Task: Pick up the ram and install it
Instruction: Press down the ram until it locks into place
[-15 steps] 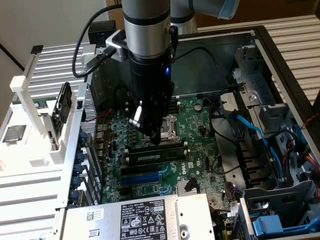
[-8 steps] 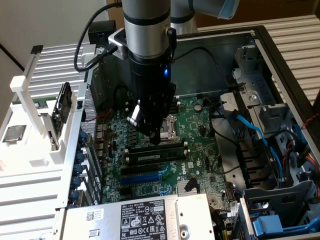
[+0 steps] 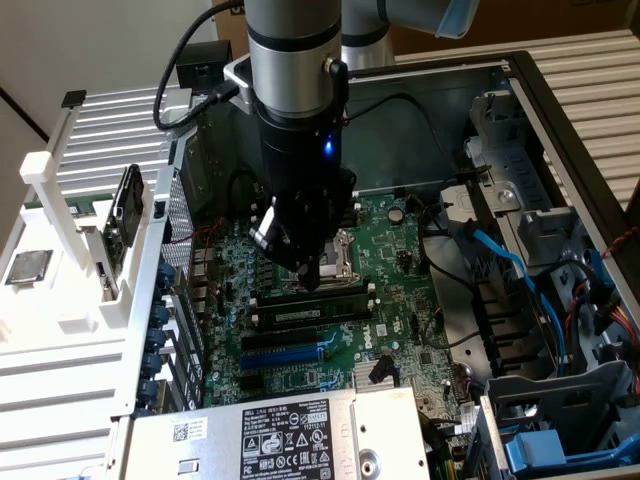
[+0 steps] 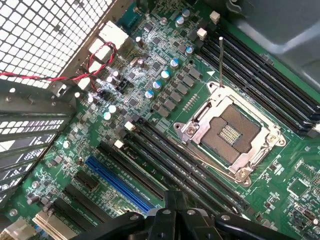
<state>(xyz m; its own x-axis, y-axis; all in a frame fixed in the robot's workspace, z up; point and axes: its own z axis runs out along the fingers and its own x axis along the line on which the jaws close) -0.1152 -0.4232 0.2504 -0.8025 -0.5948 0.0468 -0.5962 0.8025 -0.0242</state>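
My gripper hangs shut over the motherboard inside the open computer case, with nothing between its fingers. Just below it in the exterior view, a long dark stick with a pale sticker, which I take for the ram, stands along one of the memory slots. I cannot tell how deep it sits. In the wrist view the shut gripper is well above the long black memory slots, beside the open CPU socket. The socket lies just behind the gripper in the exterior view.
A white rack at the exterior view's left holds a small square silver chip and an upright green-and-black part. A blue slot, the power supply, blue cables and drive cages crowd the case.
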